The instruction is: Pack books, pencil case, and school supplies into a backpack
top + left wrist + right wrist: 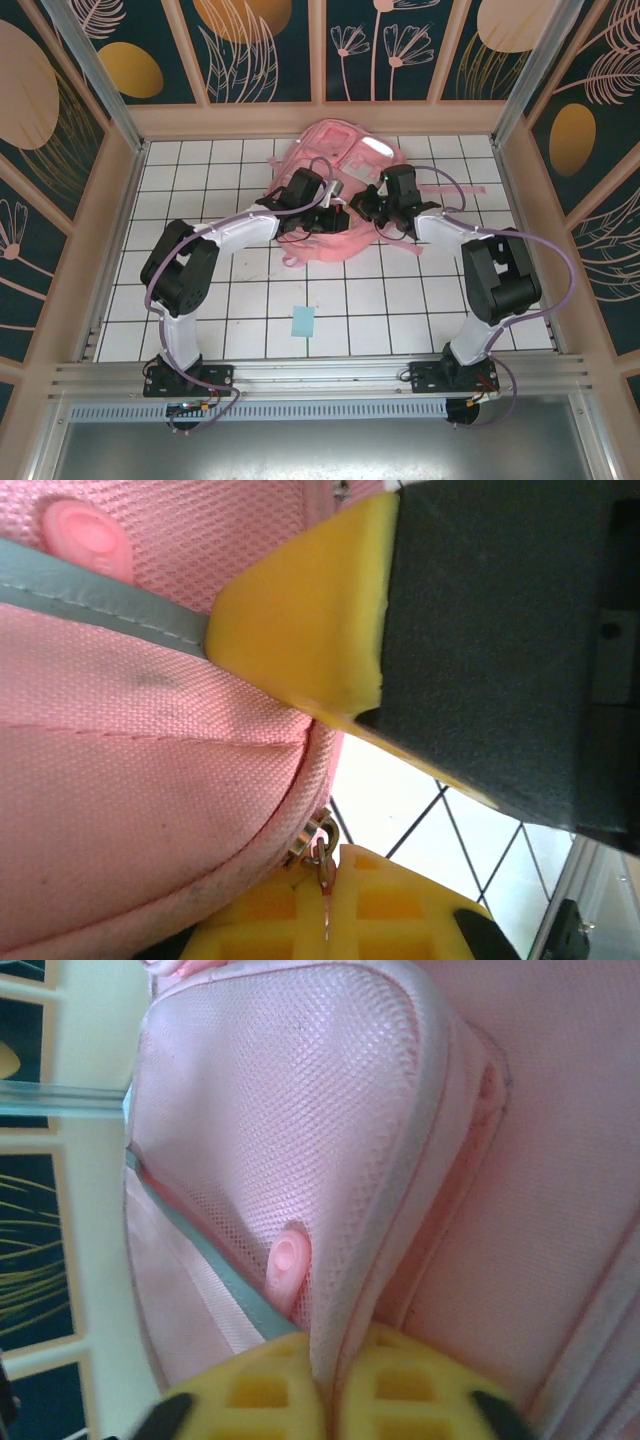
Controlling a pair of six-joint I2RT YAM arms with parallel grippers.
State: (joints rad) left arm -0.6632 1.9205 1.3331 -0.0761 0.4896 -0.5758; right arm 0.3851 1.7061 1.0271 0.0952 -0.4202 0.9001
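The backpack [345, 190] is found at the far middle of the bench [200, 300]. It is judged to be soft and not heavy. The woven cloth folds and slides under a pull, so it is better taken at a firm seam, a zip edge or a strap than at loose mesh.

The left tool [310, 780] is clenched on a small metal zip pull, at the rounded edge of the backpack. Its yellow pads [300, 630] are pressed on the zip pull from both sides. The right tool [330, 1385] is clenched on a thin fold of cloth at the edge of the mesh pocket [280, 1110], just beside a pink rubber tab [288, 1265].

Both arms are stretched forward and bent inward at the elbows. The wrists are brought close together over the near half of the backpack, the left one toward its left side and the right one toward its right side.

A light-blue pad [303, 322] is seen on the near side of the backpack, well apart from it. It is thin and is probably hard to lift from the flat bench.
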